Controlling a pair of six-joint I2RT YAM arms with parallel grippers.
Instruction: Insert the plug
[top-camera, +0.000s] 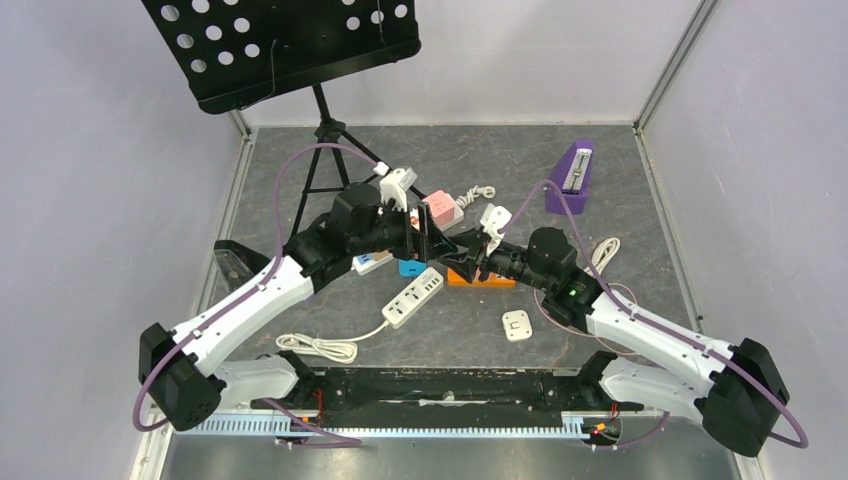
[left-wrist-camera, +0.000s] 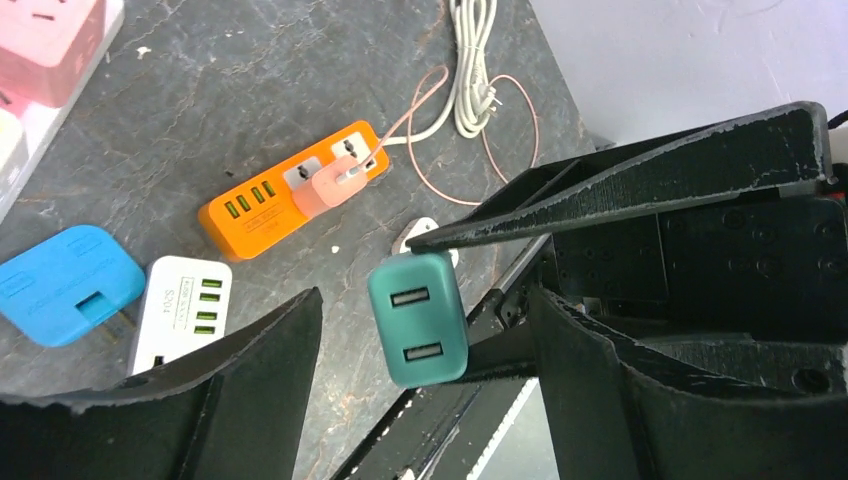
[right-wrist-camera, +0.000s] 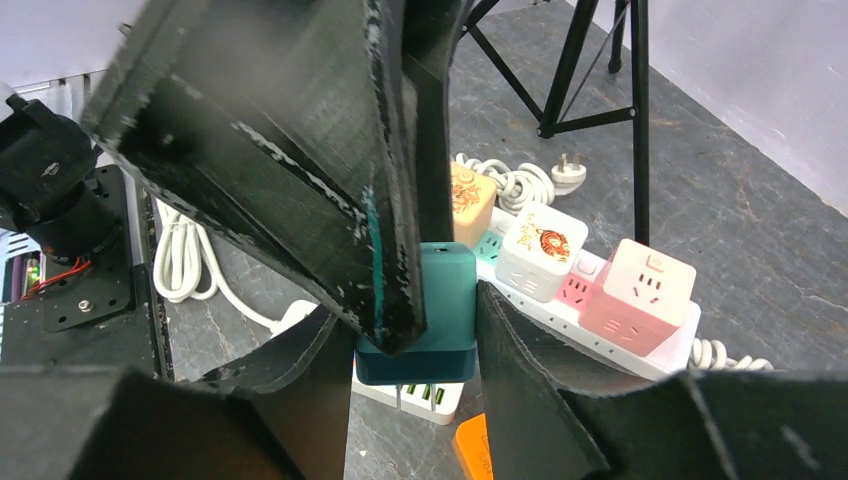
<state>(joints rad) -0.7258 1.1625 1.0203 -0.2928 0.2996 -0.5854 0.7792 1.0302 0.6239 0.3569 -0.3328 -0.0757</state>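
**Plug lifted and caught between two hands, no socket reached yet**

The right hand (right-wrist-camera: 410, 310) is clamped on the teal charger (right-wrist-camera: 432, 300), with one finger pressed to each side of its body. The left hand (left-wrist-camera: 428, 300) has its fingers (left-wrist-camera: 250, 390) apart around the same charger. In the left wrist view there is a clear gap between the block and one of those fingers, so the grip looks to be the right hand's alone. The charger hangs in the air above the middle of the bench (top-camera: 650, 200). Its face with two ports is turned toward the left wrist camera, and its prongs show below it in the right wrist view.

Below it, near the bench's centre, lies the orange power strip (left-wrist-camera: 285, 195), with a pink adapter (left-wrist-camera: 322, 188) already seated in one socket. A white power strip (top-camera: 413, 297) lies closer to the near edge. A long white strip (right-wrist-camera: 600, 342) carrying cube adapters lies toward the far edge.

The charger has been picked up, but the rest of the task is not yet done. This reads as a handover or regrip. What is left is to settle who holds it, line the prongs up over a free socket and press home. I cannot tell which strip is meant.
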